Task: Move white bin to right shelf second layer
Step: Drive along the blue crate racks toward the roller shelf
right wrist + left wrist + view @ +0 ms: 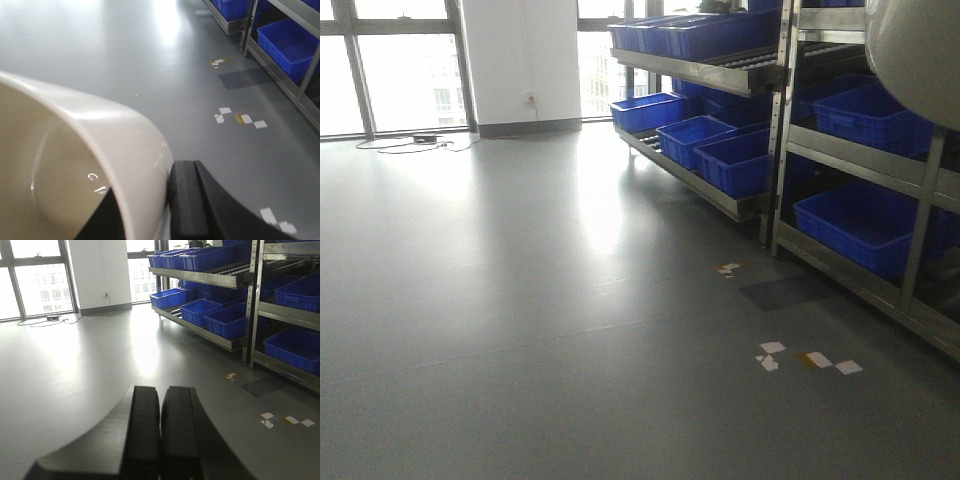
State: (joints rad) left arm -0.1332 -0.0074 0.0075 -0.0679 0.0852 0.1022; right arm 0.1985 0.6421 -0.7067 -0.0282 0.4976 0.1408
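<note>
Left tool: fingers pressed together, nothing held, aimed over the floor. Left rack: blue crates on sloped levels; those I could see into looked empty. Right rack: the middle level, judged to be the second layer, carried a blue crate, with another below. White bin hung high at near right, off the floor, not yet at the rack; nothing inside. Right tool was clamped on the bin's wall, one finger inside, one outside. Judgement: a one-wall grip may let the bin swing, so carry slowly, keep it level, lift it over the front rail, and set it beside the crate, clear of the upright.
</note>
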